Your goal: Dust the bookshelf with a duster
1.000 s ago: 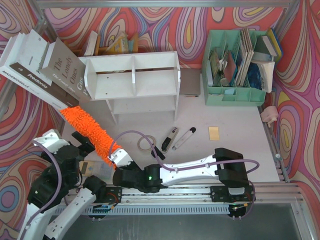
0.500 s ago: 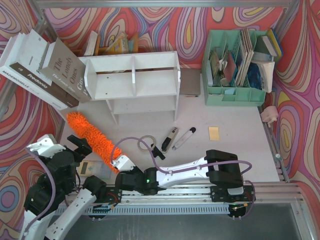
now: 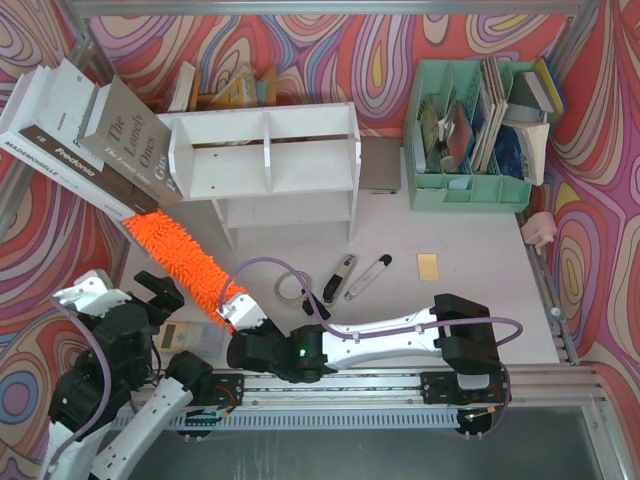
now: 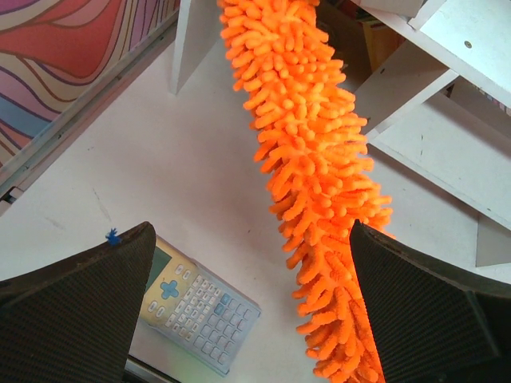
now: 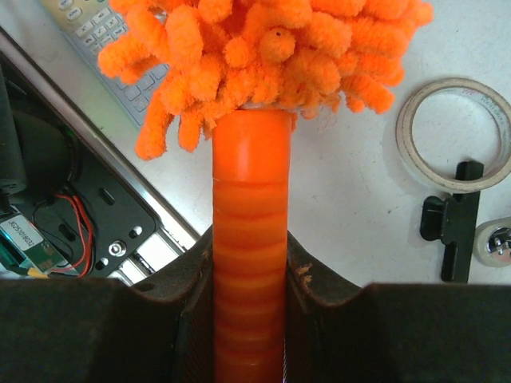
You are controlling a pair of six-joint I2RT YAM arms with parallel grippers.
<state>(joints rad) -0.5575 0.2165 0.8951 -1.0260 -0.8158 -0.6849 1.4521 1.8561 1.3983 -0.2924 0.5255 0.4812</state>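
The white two-tier bookshelf [image 3: 265, 160] stands at the back centre, its divider upright. The fluffy orange duster [image 3: 175, 260] slants from the right gripper up and left, its tip at the shelf's left foot under the leaning books. My right gripper [image 3: 238, 312] is shut on the duster's orange handle [image 5: 250, 263], which runs straight up between its jaws into the fluffy head [image 5: 263, 48]. My left gripper [image 3: 150, 300] is open at the near left; the duster [image 4: 311, 159] is beyond its wide, empty jaws. Shelf boards [image 4: 447, 120] show behind.
A calculator [image 3: 185, 337] [image 4: 196, 307] lies under the left gripper. A tape ring [image 3: 292, 288] [image 5: 455, 132], a black clip and pens [image 3: 367, 277] lie mid-table. Large books [image 3: 80, 135] lean on the shelf's left side. A mint green organiser [image 3: 470, 135] stands back right.
The duster pulled back and down toward the left arm half a second ago, and now reaches out again to the shelf's left foot. The left gripper stays open, shifted slightly.
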